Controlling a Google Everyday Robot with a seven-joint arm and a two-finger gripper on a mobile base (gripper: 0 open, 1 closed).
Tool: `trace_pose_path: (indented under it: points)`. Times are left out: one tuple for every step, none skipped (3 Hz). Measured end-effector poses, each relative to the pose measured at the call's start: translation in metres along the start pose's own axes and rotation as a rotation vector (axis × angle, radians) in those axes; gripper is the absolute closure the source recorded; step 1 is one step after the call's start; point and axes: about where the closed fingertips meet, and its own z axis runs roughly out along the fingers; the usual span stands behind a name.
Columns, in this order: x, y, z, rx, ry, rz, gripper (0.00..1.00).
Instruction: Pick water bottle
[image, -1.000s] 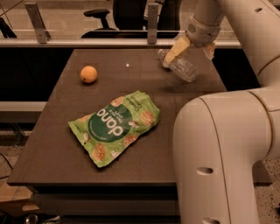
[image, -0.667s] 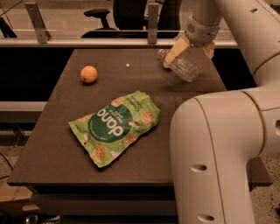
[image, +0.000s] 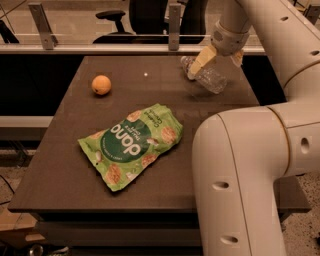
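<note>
Bottle (image: 209, 78) on its side at the far right of the surface (image: 65, 165). We see the claw (image: 220, 57) just above it, spread wide and gripping nothing, one finger (image: 202, 60) at the bottle's neck. We judge a sound grasp needs both fingers astride the ribbed body, closing gently, since thin plastic may roll or buckle. Bag (image: 131, 145) and orange (image: 101, 84) lie well apart.

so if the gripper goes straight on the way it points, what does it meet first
Probably the water bottle lying right under the gripper at the table's far right, though depth is unclear.
</note>
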Motion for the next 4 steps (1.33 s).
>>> trace_pose_path:
  points:
    - [-0.002, -0.002, 0.007, -0.023, -0.014, -0.009, 0.0]
    - [-0.002, -0.005, 0.014, -0.04, -0.017, -0.015, 0.0]
    - [-0.003, -0.007, 0.021, -0.053, -0.019, -0.021, 0.0]
    - [-0.004, -0.008, 0.025, -0.059, -0.02, -0.024, 0.0]
